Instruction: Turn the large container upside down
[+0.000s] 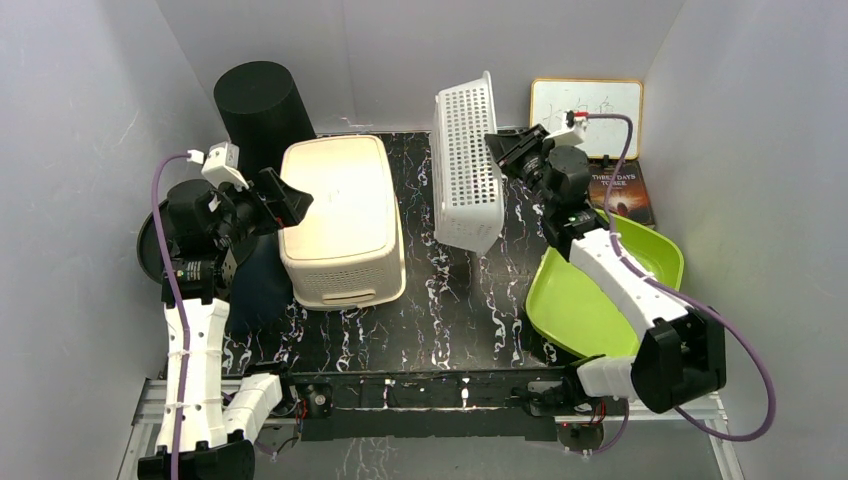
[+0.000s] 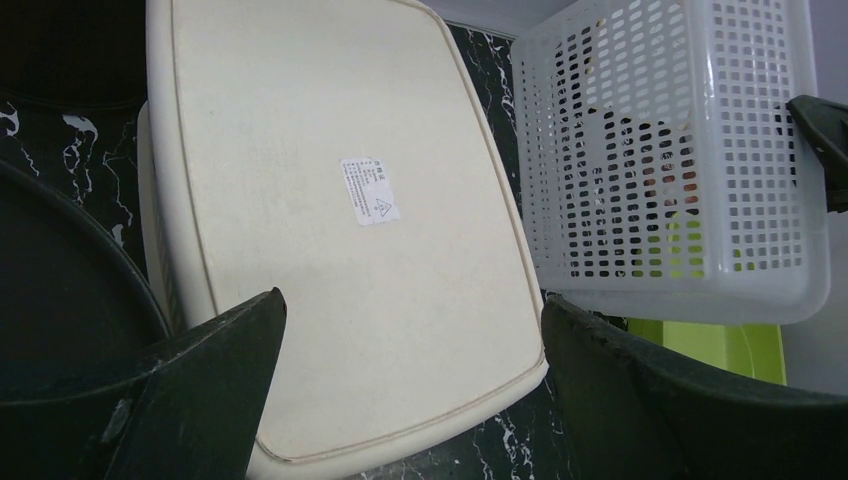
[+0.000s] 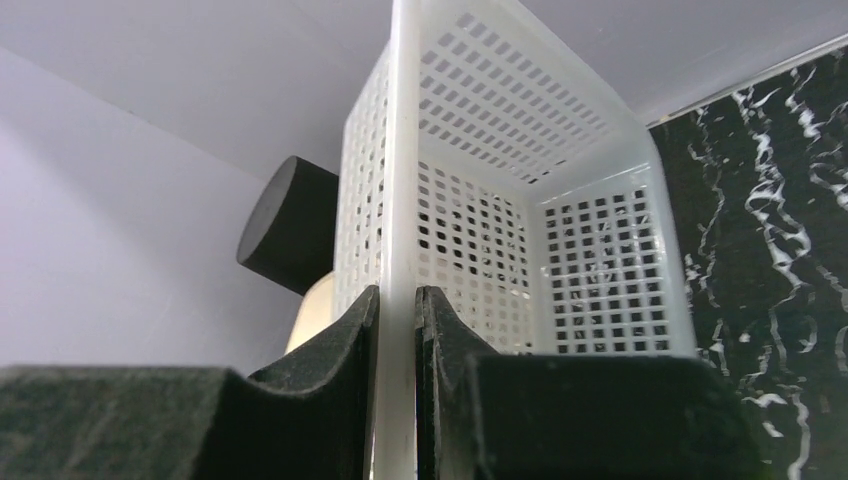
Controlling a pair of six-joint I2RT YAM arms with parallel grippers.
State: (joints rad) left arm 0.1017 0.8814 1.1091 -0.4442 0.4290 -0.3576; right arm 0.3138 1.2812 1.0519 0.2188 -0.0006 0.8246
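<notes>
White plastic basket, perforated; cream bin matt (smooth plastic); tabletop glossy.

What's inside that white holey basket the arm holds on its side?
Nothing shows inside the white basket: its mesh floor and walls look bare. The right end effector, shut on its rim, hides the nearest part inside.

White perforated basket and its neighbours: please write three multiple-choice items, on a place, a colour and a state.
1. The black cylinder stands: A) behind the cream bin; B) front right; C) front centre.
2. The tray at right is: A) red; B) lime green; C) blue.
3. The right gripper is: A) wide open; B) shut on the rim of the white basket; C) out of view.
Key: A, it rises behind the bin; B, plainly green; B, its fingers pinch the rim.
</notes>
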